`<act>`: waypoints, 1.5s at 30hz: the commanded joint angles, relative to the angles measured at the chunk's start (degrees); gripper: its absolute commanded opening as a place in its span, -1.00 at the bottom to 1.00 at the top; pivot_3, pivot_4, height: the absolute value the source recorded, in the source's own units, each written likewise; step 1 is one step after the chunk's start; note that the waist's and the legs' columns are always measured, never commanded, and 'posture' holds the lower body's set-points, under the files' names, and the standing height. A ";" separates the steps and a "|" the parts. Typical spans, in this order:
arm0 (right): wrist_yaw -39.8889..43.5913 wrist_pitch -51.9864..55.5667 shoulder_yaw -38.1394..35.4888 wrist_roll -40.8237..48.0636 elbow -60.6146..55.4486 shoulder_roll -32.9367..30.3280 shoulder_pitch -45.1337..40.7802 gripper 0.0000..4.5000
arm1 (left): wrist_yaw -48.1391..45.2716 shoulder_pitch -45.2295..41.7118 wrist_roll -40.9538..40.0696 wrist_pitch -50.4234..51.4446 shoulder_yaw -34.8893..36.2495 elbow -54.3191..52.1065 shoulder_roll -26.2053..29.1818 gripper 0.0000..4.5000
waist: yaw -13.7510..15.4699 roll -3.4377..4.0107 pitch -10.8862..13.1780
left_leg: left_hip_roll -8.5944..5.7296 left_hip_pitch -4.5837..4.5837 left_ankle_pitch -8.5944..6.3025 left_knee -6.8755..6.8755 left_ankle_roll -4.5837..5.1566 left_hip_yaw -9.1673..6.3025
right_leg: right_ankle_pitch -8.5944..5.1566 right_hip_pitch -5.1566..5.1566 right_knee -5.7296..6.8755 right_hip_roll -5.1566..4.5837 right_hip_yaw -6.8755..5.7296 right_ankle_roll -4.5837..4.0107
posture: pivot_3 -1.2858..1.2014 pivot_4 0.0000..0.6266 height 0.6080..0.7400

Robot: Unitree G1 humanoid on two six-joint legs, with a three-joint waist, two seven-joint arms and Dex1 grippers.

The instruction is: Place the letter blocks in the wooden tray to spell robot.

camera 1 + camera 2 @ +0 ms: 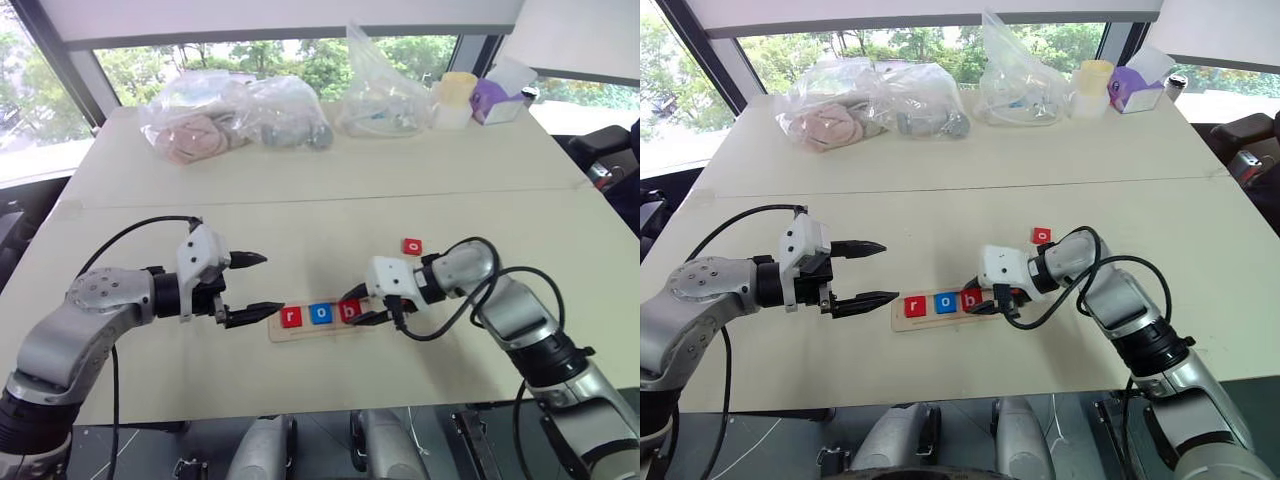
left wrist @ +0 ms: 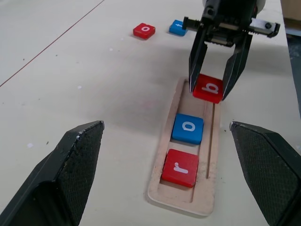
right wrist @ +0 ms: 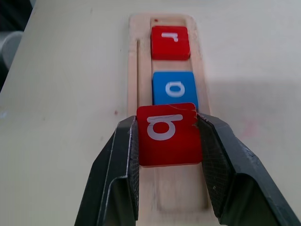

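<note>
My right end effector (image 3: 167,155) grips the red b block (image 3: 168,134) over the wooden tray (image 2: 165,186), beside the blue o (image 2: 188,128); released crooked, it could ride the groove's edge. My left end effector (image 1: 250,288) stands open.

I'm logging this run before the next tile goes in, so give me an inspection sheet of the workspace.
Surface: pale table, seam across it.
Job's things: wooden tray holds red r and blue o; red b gripped over the next slot. Red o and a blue tile loose beyond the tray.
Clutter: plastic bags, cup, purple tissue box at the far edge.
Grippers: left gripper open beside the tray's r end; right gripper shut on b.
Cables: black, looping off both wrists.
Surroundings: windows, trees outside.
</note>
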 commanded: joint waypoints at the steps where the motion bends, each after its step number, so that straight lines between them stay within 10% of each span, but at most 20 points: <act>1: -1.22 -1.55 0.80 -1.16 1.20 0.62 -1.37 -0.48 | 0.37 -0.43 -0.01 -0.77 1.52 -1.43 0.68 1.00 | 0.02 0.00 0.00 | 0.00 0.00 0.00 0.00 0.00 0.00 | 0.00 0.00 0.00 -0.01 0.00 0.00 | 0.03 -0.52 0.77; 45: -2.17 4.60 1.12 1.13 1.02 1.72 -1.77 -0.48 | 3.30 -1.81 0.03 -0.87 -0.48 -1.81 -0.87 1.00 | -0.05 -0.01 0.00 | 0.00 0.00 0.00 0.00 0.00 0.00 | 0.05 -0.01 0.02 0.01 0.00 0.09 | 0.03 -0.52 0.77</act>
